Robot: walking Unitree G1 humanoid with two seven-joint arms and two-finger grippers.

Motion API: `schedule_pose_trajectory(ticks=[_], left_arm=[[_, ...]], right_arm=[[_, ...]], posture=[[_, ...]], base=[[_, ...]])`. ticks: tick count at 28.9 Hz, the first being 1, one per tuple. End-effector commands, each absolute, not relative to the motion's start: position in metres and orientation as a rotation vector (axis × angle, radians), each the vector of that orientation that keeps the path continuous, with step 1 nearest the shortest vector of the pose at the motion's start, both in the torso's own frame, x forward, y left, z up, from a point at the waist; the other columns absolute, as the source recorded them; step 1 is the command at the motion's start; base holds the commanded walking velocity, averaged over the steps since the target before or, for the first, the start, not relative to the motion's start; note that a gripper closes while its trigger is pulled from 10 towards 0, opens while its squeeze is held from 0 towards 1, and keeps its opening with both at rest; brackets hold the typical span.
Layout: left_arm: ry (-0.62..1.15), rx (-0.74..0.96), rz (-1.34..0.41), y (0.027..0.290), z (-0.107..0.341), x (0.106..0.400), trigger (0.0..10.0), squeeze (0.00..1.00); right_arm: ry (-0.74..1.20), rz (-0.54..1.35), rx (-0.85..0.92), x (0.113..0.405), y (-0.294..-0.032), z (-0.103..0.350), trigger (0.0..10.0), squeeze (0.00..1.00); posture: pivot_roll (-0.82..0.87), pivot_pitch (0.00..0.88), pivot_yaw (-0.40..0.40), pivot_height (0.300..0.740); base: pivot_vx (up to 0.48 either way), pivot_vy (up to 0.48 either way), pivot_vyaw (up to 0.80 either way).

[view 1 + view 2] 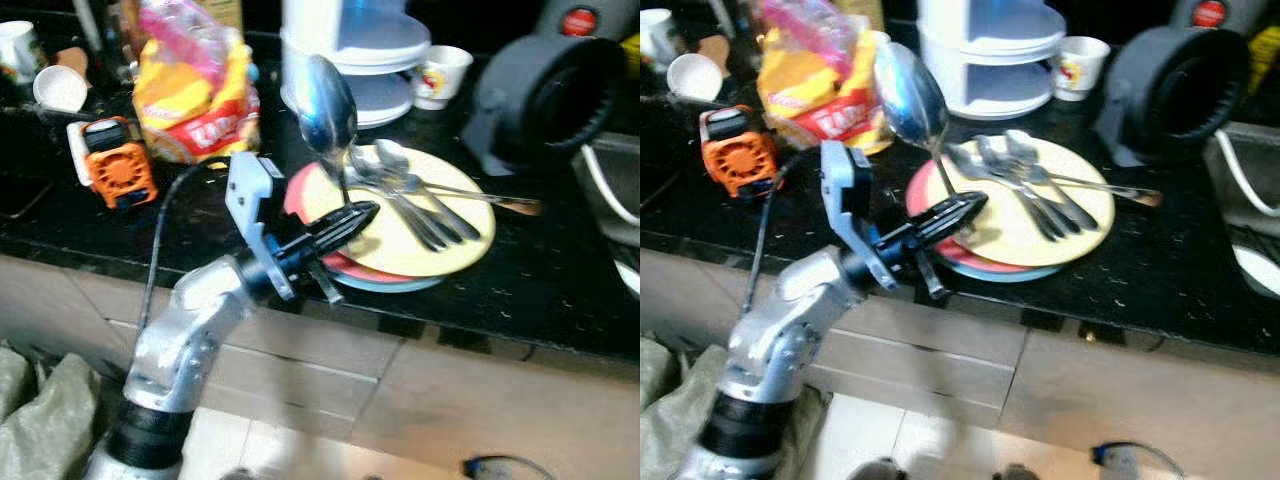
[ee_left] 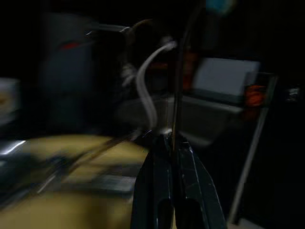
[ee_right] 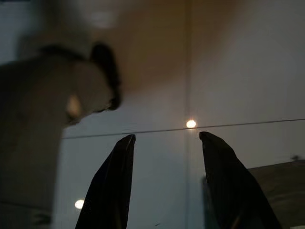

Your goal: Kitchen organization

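Left eye view shows the left gripper [image 1: 355, 217] pinching a big spoon [image 1: 328, 105] upright above the yellow plate [image 1: 460, 245] of cutlery [image 1: 415, 195], seemingly mid-sorting; next it needs a holder, while the right gripper [image 3: 164, 140] hangs spread.

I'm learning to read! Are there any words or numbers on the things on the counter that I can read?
Snack bag: big white letters on a red band, too blurred to read for sure.
Paper cup: a small red and yellow picture, no letters I can make out.
Red round mark on the dark appliance: too blurred to read.
Orange device: no readable text.
Nothing else here can be read.
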State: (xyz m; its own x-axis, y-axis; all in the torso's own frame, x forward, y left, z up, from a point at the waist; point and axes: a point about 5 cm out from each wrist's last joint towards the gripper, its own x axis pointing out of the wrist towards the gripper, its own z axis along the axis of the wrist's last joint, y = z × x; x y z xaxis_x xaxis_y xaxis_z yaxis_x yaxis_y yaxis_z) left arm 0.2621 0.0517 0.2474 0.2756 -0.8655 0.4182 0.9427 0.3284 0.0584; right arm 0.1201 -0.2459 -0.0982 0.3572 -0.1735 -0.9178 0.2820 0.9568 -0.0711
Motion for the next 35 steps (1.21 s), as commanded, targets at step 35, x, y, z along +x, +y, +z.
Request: schedule_pose_trajectory(ticks=[35], left_arm=[[-0.510, -0.287, -1.212, 0.066, 0.277, 0.268, 10.0, 0.00]], right_arm=[[1.255, -0.246, 0.056, 0.099, -0.240, -0.106, 10.0, 0.00]], posture=[[0.06, 0.112, -0.003, 0.740]], base=[[0.000, -0.222, -0.14]])
